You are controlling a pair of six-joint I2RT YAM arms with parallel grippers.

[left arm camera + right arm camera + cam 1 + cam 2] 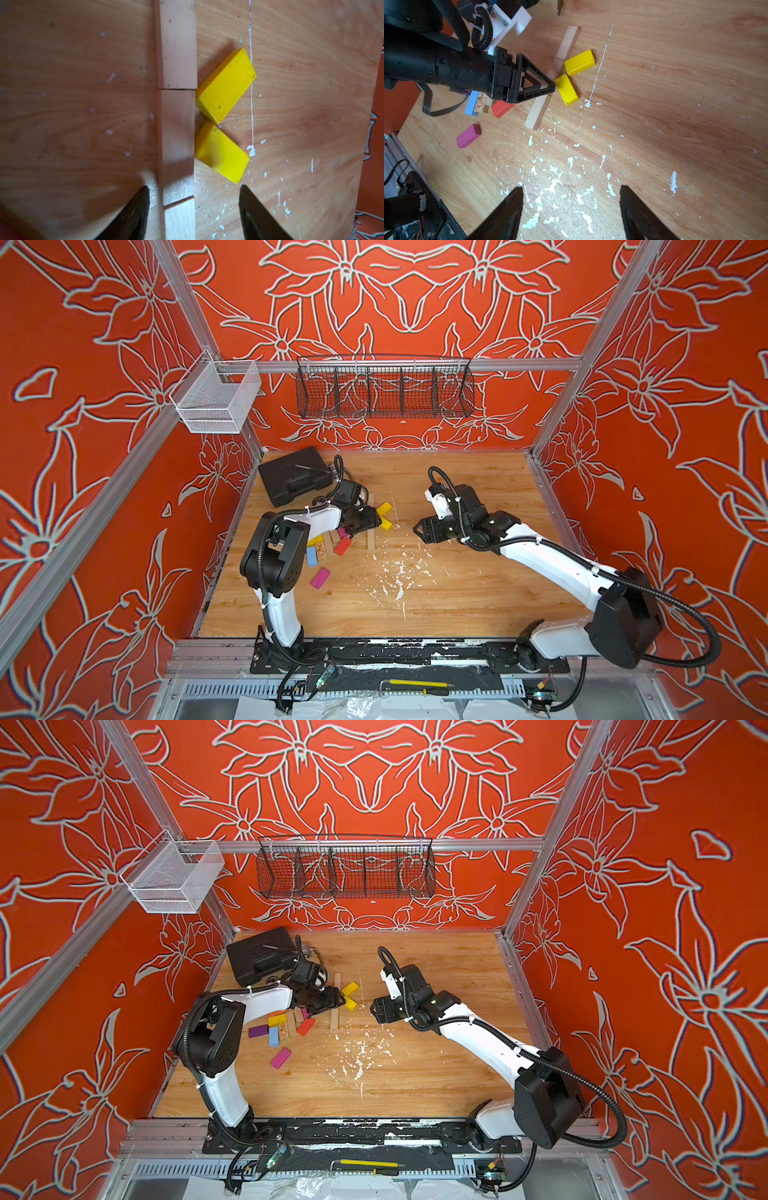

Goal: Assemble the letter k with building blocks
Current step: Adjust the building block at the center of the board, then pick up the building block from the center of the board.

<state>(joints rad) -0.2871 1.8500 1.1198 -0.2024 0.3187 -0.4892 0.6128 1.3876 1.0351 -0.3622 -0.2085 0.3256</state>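
Left end effector (pixel 193 186), right end effector (pixel 571 187) agape, empty; flecked wooden tabletop (pixel 675 104), floral walls (pixel 415 302).

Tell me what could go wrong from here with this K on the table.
1. The open left end effector straddles the spine of three pale wooden bars; any sideways drift while lifting could knock a loose joint out of line.
2. One fingertip sits close to the yellow rectangular wooden block nearest it, which probably slides at a light brush, spoiling the K's leg.
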